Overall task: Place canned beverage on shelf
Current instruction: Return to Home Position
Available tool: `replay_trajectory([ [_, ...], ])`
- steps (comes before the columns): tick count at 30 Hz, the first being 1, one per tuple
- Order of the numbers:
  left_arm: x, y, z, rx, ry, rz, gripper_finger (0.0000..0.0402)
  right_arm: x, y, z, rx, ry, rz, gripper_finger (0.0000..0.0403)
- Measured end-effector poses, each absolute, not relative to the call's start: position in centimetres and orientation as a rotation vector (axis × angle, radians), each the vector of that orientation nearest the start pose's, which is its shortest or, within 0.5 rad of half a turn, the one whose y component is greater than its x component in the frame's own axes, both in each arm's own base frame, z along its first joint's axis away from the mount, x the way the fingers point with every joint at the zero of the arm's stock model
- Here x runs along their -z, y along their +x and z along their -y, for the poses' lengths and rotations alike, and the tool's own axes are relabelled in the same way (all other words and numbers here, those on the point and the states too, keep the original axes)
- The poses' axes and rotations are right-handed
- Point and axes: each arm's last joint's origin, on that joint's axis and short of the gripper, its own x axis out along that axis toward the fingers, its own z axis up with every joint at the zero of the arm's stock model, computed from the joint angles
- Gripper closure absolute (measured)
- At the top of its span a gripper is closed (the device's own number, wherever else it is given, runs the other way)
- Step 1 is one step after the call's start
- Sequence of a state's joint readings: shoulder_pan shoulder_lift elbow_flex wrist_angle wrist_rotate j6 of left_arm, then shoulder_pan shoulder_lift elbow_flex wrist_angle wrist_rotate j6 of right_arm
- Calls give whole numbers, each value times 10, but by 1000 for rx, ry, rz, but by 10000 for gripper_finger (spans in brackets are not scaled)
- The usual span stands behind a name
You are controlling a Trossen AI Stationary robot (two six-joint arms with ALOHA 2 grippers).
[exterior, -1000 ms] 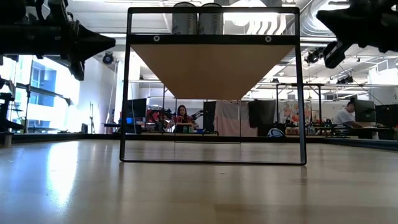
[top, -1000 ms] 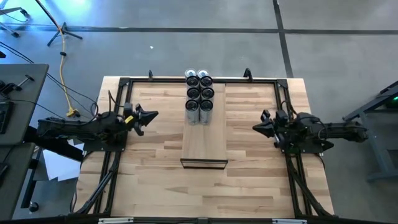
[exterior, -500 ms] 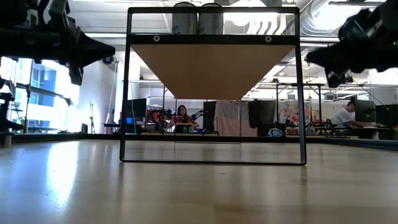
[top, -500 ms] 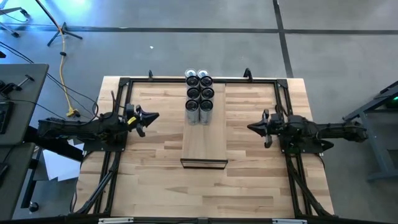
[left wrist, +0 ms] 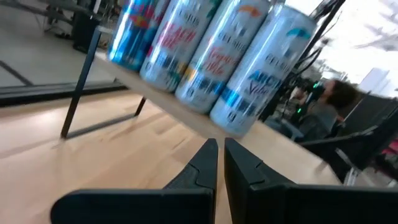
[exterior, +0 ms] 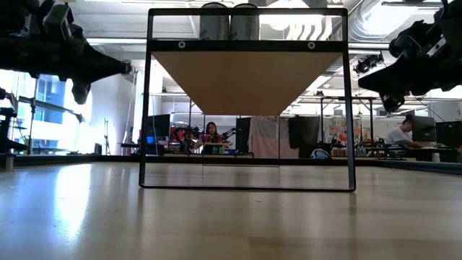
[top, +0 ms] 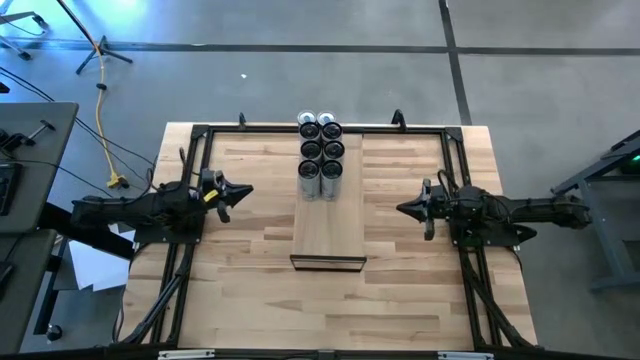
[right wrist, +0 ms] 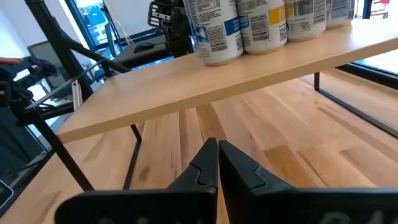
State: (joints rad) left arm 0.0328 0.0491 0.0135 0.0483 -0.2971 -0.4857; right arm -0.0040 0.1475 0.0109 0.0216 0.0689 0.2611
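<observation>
The shelf [top: 327, 235] stands in the middle of the table [top: 250, 290], running from the far edge toward the near side and raised above the tabletop on a frame [exterior: 350, 108]. The cans [top: 321, 155] stand on its far half in two rows side by side, touching; its near half is bare. The left gripper [top: 245, 190] is left of the shelf and the right gripper [top: 402, 208] right of it, both apart from it.

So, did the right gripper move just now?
Yes. In the high view, the right gripper has edged a little closer to the shelf.
</observation>
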Motion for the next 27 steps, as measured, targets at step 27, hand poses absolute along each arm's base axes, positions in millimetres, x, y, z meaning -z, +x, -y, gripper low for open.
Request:
replay_trajectory([
  [27,-173,96,-9,-283,-491,132,398,-167,99,2,61,261,17,402],
])
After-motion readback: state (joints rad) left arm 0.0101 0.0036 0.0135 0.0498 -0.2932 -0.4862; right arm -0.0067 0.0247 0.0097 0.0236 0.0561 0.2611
